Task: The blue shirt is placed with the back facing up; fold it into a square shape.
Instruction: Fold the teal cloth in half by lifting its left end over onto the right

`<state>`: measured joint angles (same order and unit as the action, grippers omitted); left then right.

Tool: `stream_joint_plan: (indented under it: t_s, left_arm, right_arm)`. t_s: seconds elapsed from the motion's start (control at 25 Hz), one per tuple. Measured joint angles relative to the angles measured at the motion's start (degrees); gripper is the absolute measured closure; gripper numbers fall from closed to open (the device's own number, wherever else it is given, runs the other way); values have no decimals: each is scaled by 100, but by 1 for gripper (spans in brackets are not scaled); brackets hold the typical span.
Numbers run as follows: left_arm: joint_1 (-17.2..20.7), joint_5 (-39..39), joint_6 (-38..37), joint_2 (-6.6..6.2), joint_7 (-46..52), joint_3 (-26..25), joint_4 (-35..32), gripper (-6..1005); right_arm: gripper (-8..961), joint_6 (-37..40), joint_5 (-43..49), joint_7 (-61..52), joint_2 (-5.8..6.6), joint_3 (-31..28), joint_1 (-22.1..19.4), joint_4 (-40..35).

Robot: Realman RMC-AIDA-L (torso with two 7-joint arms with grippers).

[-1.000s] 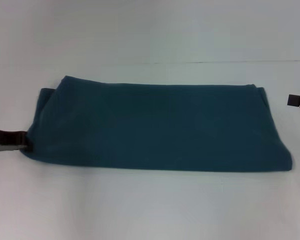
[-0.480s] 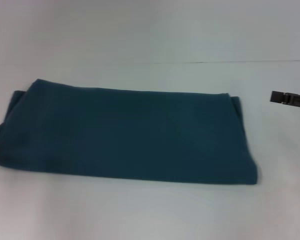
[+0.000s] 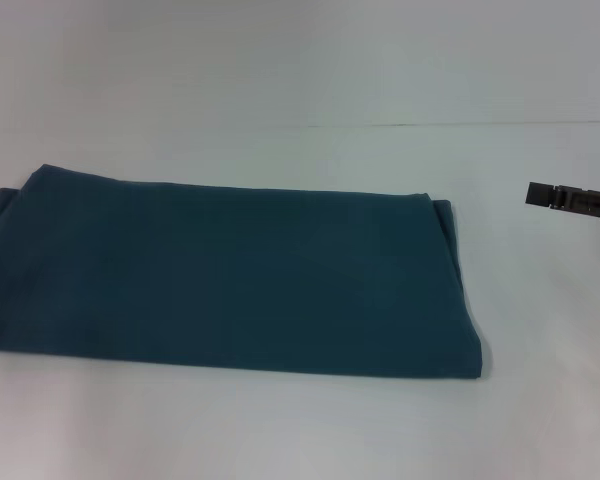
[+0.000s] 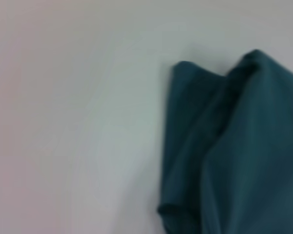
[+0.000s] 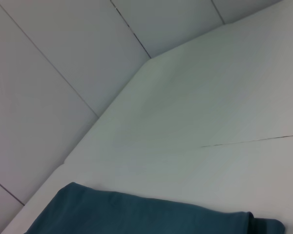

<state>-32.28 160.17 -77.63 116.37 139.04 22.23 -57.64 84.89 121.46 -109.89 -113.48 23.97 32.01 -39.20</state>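
Shirt (image 3: pixel 220 280) folded into long band, flat on table (image 3: pixel 300 430) | right gripper (image 3: pixel 570 200) hovering apart, jaws open | left gripper unseen.

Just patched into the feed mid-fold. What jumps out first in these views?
The blue shirt dominates: a long, plain folded band on the white table, running off the head view's left edge, not yet square. The right gripper hangs off to the right of the shirt's end, apart from it. The left gripper is out of the head view; its wrist camera shows only a bunched, layered end of the shirt.
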Motion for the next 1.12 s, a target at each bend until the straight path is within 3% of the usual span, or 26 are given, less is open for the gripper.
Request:
stream_joint_plan:
  t_s: [0.12, 0.28, 0.36, 0.6, 0.68, 0.92, 1.04, 1.12]
  left_arm:
    - [-73, -523, -373, 0, -147, 2, -2, 991]
    - [-209, -1951, -1034, 89, -422, 177, -1, 991]
    - [-331, -2622, -1169, 207, -465, 472, 16, 992]
    - [-949, -4110, -758, 758, -615, 1695, 321, 992]
    - [-1150, -4578, -348, 809, -742, 2208, 830, 992]
    - [-1653, -6802, 1259, 825, -2052, 3797, 3200, 992]
    - [-2053, -8141, 1805, 826, -3325, 4156, 4854, 992]
    - [-2137, -8458, 1751, 826, -3747, 4156, 5283, 991]
  right_arm:
    - [36, 18, 0, 48, 2, -22, -32, 0]
    - [36, 85, -4, 144, 11, -24, -89, 0]
    - [36, 117, -12, 179, 25, -25, -115, 0]
    - [36, 307, -162, 231, 144, -34, -215, -3]
    - [37, 359, -185, 238, 200, -34, -266, -12]
    - [37, 475, -197, 334, 365, -8, -401, -13]
    - [37, 484, -185, 340, 379, 21, -415, -41]
    - [37, 485, -178, 344, 389, 34, -415, -57]
